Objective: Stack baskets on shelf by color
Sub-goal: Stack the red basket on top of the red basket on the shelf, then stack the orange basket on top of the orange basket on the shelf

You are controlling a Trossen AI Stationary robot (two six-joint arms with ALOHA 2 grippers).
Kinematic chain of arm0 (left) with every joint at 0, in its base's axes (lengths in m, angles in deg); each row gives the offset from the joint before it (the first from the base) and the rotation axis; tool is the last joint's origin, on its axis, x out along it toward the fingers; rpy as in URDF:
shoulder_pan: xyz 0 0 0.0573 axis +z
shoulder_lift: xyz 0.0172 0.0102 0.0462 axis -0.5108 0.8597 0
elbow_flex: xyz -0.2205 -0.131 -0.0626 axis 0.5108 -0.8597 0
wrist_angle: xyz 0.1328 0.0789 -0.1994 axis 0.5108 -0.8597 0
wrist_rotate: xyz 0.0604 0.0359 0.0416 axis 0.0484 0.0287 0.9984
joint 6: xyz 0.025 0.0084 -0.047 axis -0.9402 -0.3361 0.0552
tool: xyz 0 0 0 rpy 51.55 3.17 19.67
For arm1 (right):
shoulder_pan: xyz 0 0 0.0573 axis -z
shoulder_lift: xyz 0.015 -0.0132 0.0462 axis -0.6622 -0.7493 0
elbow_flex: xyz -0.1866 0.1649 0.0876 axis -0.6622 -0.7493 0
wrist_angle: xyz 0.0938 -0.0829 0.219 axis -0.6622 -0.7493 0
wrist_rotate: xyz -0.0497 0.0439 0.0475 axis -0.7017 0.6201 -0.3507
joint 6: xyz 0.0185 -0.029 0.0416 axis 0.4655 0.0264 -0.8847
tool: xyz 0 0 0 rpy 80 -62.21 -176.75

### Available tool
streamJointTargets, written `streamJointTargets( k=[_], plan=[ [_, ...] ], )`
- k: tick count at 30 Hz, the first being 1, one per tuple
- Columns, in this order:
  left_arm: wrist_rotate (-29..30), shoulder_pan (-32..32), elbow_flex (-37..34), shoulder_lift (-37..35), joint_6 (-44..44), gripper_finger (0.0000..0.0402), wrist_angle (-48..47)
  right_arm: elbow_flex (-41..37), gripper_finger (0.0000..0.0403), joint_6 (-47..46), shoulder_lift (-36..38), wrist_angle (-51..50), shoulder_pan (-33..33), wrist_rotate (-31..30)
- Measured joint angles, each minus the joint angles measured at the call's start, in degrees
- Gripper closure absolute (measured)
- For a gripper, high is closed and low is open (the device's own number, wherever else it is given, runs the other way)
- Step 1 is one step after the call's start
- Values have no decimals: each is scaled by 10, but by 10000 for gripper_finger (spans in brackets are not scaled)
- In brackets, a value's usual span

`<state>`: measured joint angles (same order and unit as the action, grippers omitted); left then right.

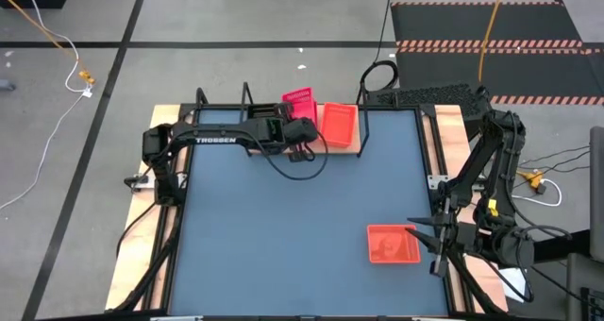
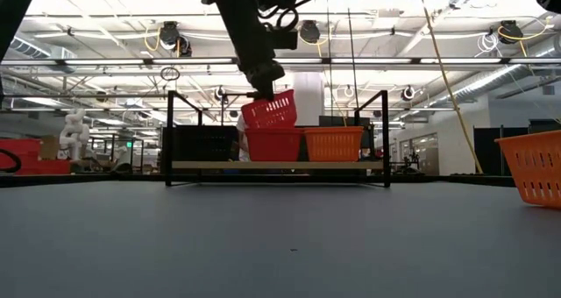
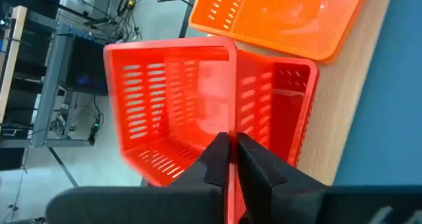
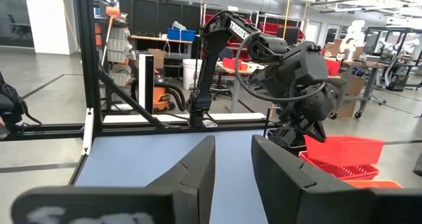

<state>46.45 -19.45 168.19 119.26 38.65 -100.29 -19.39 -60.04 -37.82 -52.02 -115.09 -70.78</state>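
Baskets are being sorted by colour: from above, a pink-red basket (image 1: 298, 103) is held tilted over the shelf (image 1: 363, 143) by the left gripper (image 1: 294, 125), clamped on its wall, beside an orange basket (image 1: 339, 124). Another orange basket (image 1: 393, 244) lies near the right gripper (image 1: 422, 234), which waits with fingers apart. At table height, the carried basket (image 2: 269, 110) is seen hanging above a seated pink-red basket (image 2: 273, 144). Through the left wrist, the rim is seen pinched between the fingers (image 3: 214, 158). It should be levelled and squared over the lower basket before release, judging by the tilt.
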Motion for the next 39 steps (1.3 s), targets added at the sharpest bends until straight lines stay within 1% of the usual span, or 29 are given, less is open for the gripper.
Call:
streamJointTargets(
  k=[3,6,9,11,14,17,19,20,22,25,26,27,31,36,39],
  plan=[
    [0,0,0,0,-9,341,0,0,310,0,0,0,0,0],
    [-2,0,0,0,-10,294,-1,0,310,0,0,0,0,0],
    [-24,0,0,0,-14,245,0,0,310,0,0,0,0,0],
    [-24,0,0,0,-15,218,3,0,310,0,0,0,0,0],
    [-25,0,0,0,-31,188,5,0,310,0,0,0,0,0],
    [-25,-5,0,0,-42,171,7,0,310,0,0,0,0,0],
    [-27,-13,0,0,-47,167,13,0,310,1,0,0,0,0],
    [-41,-18,0,-1,-56,166,14,0,310,3,0,0,0,0],
    [-109,-32,0,-3,-84,166,23,0,310,4,0,-2,0,0],
    [-256,-67,1,-2,-129,170,63,0,310,6,0,-2,0,0],
    [-291,-82,1,3,-152,174,80,0,310,6,0,-2,0,0],
    [-312,-98,2,9,-178,179,102,0,310,6,0,-2,0,0],
    [-325,-157,2,53,-272,202,197,0,310,5,0,-2,0,0],
    [-377,-196,3,141,-320,228,362,0,310,19,0,-2,0,0],
    [-390,-211,26,199,-370,237,397,0,310,52,0,2,0,0]
  ],
)
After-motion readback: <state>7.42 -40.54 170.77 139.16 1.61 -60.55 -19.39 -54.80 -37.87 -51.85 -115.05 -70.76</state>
